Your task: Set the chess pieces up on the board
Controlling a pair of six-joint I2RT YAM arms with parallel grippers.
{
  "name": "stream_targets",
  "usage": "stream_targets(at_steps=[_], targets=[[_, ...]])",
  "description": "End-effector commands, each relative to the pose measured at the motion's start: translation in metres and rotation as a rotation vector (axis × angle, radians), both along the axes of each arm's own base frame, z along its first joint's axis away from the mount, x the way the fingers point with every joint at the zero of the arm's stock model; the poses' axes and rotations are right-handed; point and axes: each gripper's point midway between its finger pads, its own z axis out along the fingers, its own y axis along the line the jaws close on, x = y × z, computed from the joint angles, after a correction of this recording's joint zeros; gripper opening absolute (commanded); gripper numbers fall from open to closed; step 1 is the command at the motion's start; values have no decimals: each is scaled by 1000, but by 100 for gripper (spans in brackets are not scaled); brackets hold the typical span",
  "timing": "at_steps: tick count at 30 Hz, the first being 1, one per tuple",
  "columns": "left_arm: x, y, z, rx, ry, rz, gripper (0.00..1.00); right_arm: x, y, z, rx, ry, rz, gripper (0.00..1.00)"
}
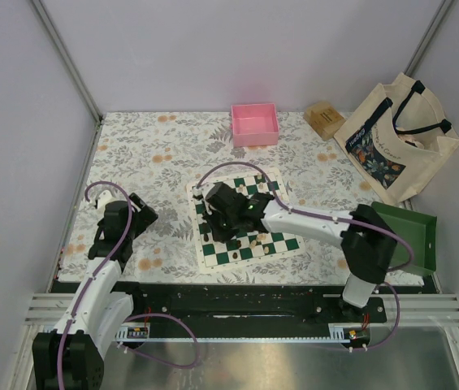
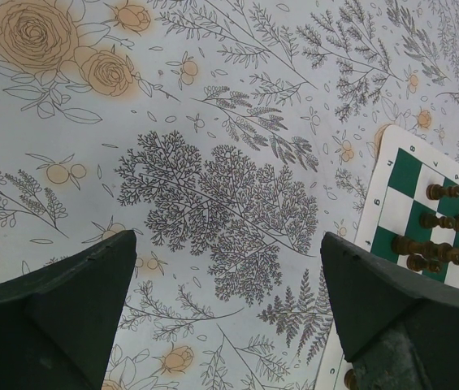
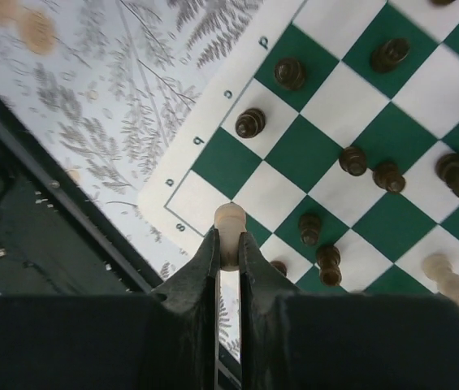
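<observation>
On a floral tablecloth (image 1: 156, 154) lie a pink tray (image 1: 254, 127) at the far edge, a brown block (image 1: 324, 119) beside a tote bag (image 1: 396, 140), and a green tray (image 1: 413, 234).

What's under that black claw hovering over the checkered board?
A cream chess piece, pinched in the right gripper at a corner of the board. Dark pieces stand on squares around it. From overhead, the arm covers part of the board, so anything beneath it is hidden.

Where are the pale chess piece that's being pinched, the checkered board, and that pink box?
cream chess piece (image 3: 229, 218), right wrist view, on its rounded head.
board (image 3: 298, 153), right wrist view, on a bare green square.
pink tray (image 1: 255, 140), top external view, on its near wall.
</observation>
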Motion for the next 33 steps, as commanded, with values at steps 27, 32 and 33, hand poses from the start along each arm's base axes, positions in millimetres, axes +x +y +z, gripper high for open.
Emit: stream_targets(at_steps=[27, 32, 33], targets=[[14, 8, 9, 51, -162, 15, 99, 238, -181, 43, -128, -147, -677, 2], [14, 8, 3, 49, -137, 14, 99, 242, -183, 20, -170, -101, -672, 3], [15, 8, 3, 48, -136, 13, 99, 242, -183, 16, -176, -98, -671, 3]])
